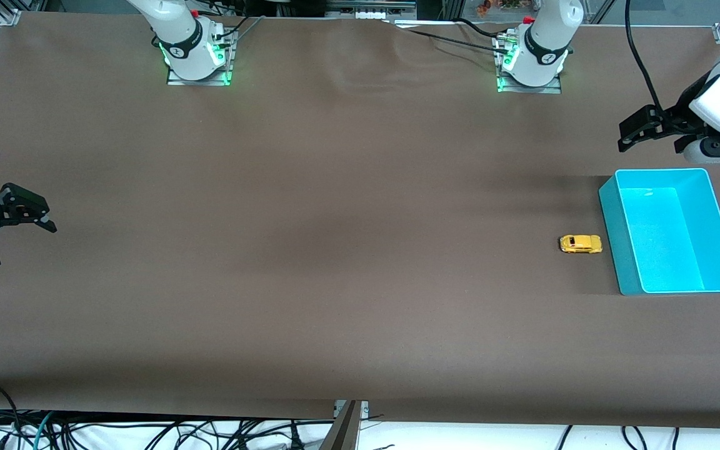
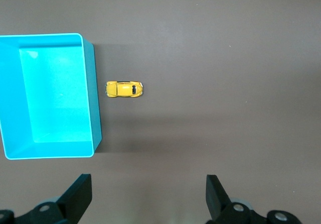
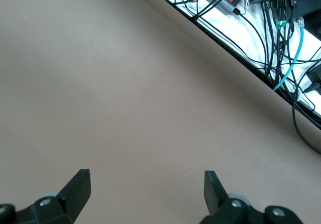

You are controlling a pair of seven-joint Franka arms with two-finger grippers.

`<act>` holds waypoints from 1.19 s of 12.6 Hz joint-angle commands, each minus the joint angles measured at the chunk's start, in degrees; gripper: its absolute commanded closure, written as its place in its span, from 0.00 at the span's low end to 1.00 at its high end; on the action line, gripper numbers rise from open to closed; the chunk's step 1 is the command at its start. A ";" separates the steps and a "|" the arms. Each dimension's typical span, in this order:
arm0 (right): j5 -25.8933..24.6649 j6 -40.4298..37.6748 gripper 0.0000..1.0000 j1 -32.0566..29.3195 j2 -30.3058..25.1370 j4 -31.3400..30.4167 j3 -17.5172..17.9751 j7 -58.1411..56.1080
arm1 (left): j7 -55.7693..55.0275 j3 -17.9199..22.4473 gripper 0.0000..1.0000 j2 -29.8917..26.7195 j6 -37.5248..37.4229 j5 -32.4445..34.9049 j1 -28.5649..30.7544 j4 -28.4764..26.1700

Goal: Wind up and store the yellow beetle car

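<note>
The yellow beetle car [image 1: 580,244] [image 2: 124,89] stands on its wheels on the brown table, close beside the turquoise bin [image 1: 613,237] [image 2: 95,103], at the left arm's end of the table. The bin has nothing in it. My left gripper [image 1: 646,145] [image 2: 149,194] hangs open and holds nothing, above the table just past the bin's edge nearest the robots' bases. It is apart from both car and bin. At the right arm's end, my right gripper [image 1: 25,245] [image 3: 147,189] waits open over bare table, with nothing between its fingers.
The table's edge [image 3: 235,58] runs past the right gripper, with loose cables [image 3: 281,38] on the floor below it. Both arm bases [image 1: 197,56] [image 1: 529,62] stand along the table's edge farthest from the front camera.
</note>
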 commanded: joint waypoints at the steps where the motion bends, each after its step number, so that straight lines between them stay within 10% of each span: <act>1: -0.46 -1.60 0.00 -0.03 -0.29 1.16 -0.47 1.70 | 0.51 0.05 0.00 0.97 -0.10 -0.14 1.22 1.33; 7: -0.72 -6.34 0.00 0.41 -10.21 -10.86 -0.13 25.40 | 0.42 0.75 0.00 0.89 2.79 -0.15 1.93 0.29; 15: -8.36 -10.64 0.00 0.41 -16.21 -19.41 3.21 31.06 | 2.53 1.28 0.00 -0.61 16.56 -0.06 1.75 -17.53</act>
